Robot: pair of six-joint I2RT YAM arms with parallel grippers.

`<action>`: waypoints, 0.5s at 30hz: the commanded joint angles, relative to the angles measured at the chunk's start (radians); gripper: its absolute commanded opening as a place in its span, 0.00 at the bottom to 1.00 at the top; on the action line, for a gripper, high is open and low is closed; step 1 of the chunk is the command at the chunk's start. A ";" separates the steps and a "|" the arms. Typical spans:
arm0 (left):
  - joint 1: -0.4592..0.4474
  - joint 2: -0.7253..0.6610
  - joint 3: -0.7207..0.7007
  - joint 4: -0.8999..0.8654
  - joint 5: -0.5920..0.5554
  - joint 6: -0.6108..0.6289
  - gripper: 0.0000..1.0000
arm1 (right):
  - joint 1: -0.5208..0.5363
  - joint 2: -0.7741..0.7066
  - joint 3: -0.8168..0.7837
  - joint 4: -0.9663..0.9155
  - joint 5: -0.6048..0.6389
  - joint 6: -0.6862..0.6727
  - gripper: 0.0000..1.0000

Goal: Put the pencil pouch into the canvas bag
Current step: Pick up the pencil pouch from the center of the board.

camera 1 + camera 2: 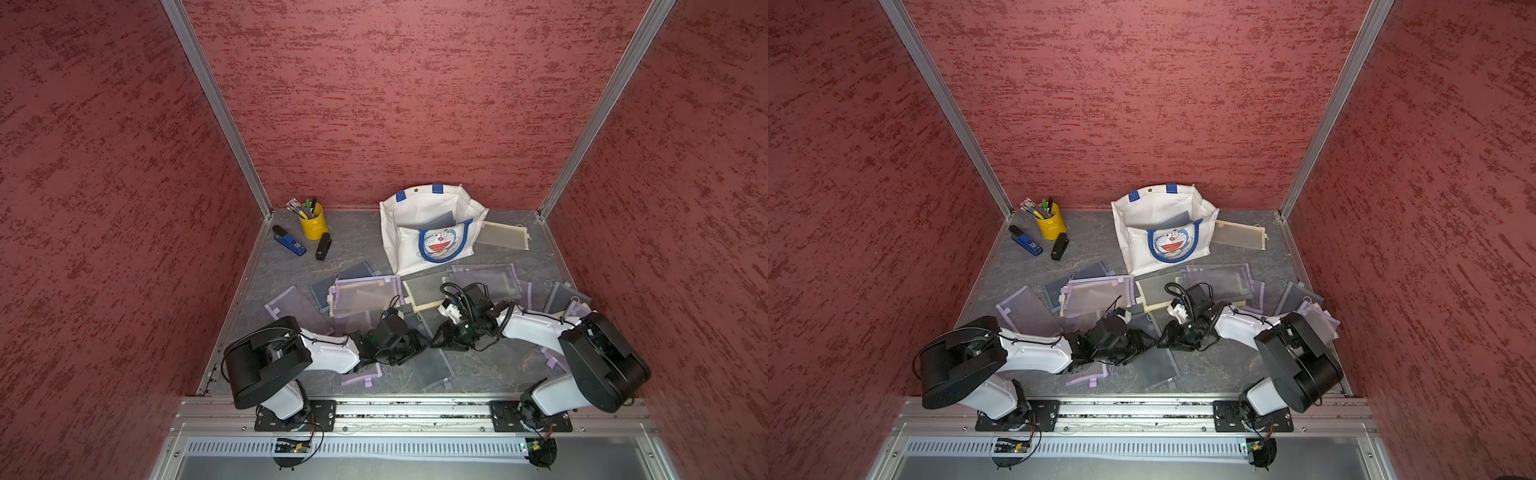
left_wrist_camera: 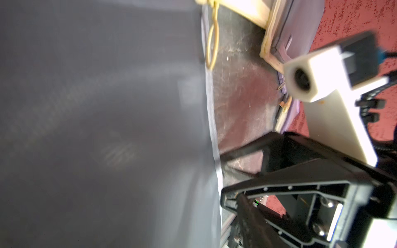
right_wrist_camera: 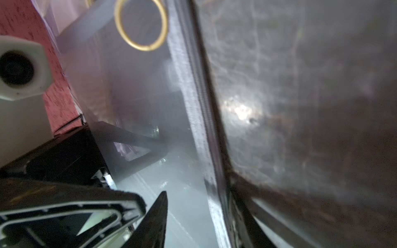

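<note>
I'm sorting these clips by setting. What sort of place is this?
Probably a robot test cell: red textured wall panels in aluminium posts box in a grey tabletop, two white-and-black robot arms are bolted to a metal rail, and mesh zip pouches lie scattered by a white canvas bag.

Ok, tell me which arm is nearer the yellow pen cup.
Left. The left arm lies on the same side as the yellow pen cup, nearer the front; the right arm reaches in from the opposite side.
</note>
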 commanded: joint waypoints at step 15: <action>0.155 -0.407 0.503 -0.839 -0.050 0.714 0.00 | -0.068 -0.270 0.318 -0.195 0.129 -0.067 0.72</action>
